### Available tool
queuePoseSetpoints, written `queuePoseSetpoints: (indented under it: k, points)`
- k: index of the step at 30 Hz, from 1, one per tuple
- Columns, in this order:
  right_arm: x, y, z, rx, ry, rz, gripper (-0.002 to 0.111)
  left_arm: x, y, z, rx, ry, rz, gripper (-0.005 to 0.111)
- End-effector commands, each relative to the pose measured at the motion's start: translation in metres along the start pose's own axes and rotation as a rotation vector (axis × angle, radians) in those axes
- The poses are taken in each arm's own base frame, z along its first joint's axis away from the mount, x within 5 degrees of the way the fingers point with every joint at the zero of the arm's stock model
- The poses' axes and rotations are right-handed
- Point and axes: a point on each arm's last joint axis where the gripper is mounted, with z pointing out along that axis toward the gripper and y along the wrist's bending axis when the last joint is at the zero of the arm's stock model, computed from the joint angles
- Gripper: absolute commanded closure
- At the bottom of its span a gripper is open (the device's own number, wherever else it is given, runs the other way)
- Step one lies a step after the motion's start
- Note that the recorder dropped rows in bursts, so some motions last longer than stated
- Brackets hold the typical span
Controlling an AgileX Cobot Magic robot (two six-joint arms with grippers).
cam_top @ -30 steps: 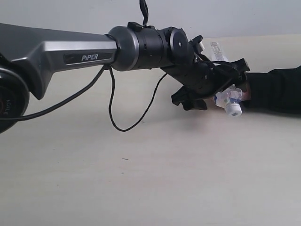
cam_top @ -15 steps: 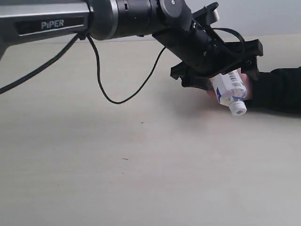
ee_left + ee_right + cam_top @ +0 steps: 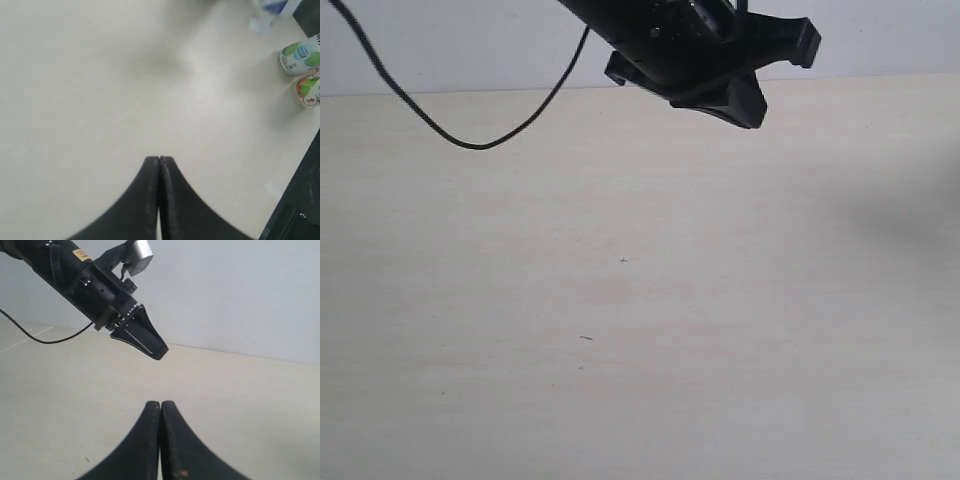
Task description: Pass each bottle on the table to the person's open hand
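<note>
My left gripper [image 3: 750, 108] hangs high over the table [image 3: 620, 350], shut and empty; the right wrist view also shows the left gripper [image 3: 159, 353] in the air. In the left wrist view its jaws [image 3: 159, 159] meet with nothing between them. That view shows a green-and-white labelled bottle [image 3: 299, 56] and a pink-red labelled bottle [image 3: 307, 91] side by side near the table's edge, plus a blurred bottle [image 3: 267, 14] with some blue on it farther off. My right gripper [image 3: 160, 403] is shut and empty above the table. The person's open hand is out of view.
A black cable [image 3: 470, 135] hangs from the left arm over the back of the table. A pale wall [image 3: 240, 290] stands behind the table. A dark frame [image 3: 300, 210] runs along the table's edge beside the bottles. Two tiny dark specks [image 3: 585, 338] mark the tabletop.
The left gripper left the white bottle at the person's hand, rose up and back, and shut. The hand and that bottle are gone from the exterior view.
</note>
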Motion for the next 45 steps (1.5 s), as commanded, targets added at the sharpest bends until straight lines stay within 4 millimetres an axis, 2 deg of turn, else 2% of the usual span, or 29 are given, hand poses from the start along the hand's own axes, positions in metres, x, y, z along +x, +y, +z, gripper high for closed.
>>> queuePoseSetpoints:
  k: [1,6,8,12,17,24,40,43,45]
  points:
    - [0.001,0.0,0.0,-0.002,-0.006,-0.012,0.108,0.012,0.006,-0.037,-0.011,-0.114,0.048,0.107]
    - [0.001,0.0,0.0,-0.002,-0.006,-0.012,0.108,0.049,0.028,-0.091,-0.036,-0.293,0.088,0.107]
    - [0.001,0.0,0.0,-0.002,-0.006,-0.012,0.108,0.059,0.039,-0.105,-0.055,-0.35,0.081,0.107]
    - [0.001,0.0,0.0,-0.002,-0.006,-0.012,0.108,0.071,0.055,-0.12,-0.069,-0.407,0.049,0.107]
    - [0.001,0.0,0.0,-0.002,-0.006,-0.012,0.108,0.085,0.081,-0.127,-0.107,-0.439,-0.02,0.107]
    - [0.001,0.0,0.0,-0.002,-0.006,-0.012,0.108,0.086,0.104,-0.138,-0.214,-0.508,-0.058,0.107]
    - [0.001,0.0,0.0,-0.002,-0.006,-0.012,0.108,0.086,0.106,-0.137,-0.221,-0.504,-0.053,0.107]
    - [0.001,0.0,0.0,-0.002,-0.006,-0.012,0.108,0.087,0.108,-0.138,-0.262,-0.485,0.014,0.107]
    - [0.001,0.0,0.0,-0.002,-0.006,-0.012,0.108,0.089,0.102,-0.149,-0.303,-0.491,0.094,0.107]
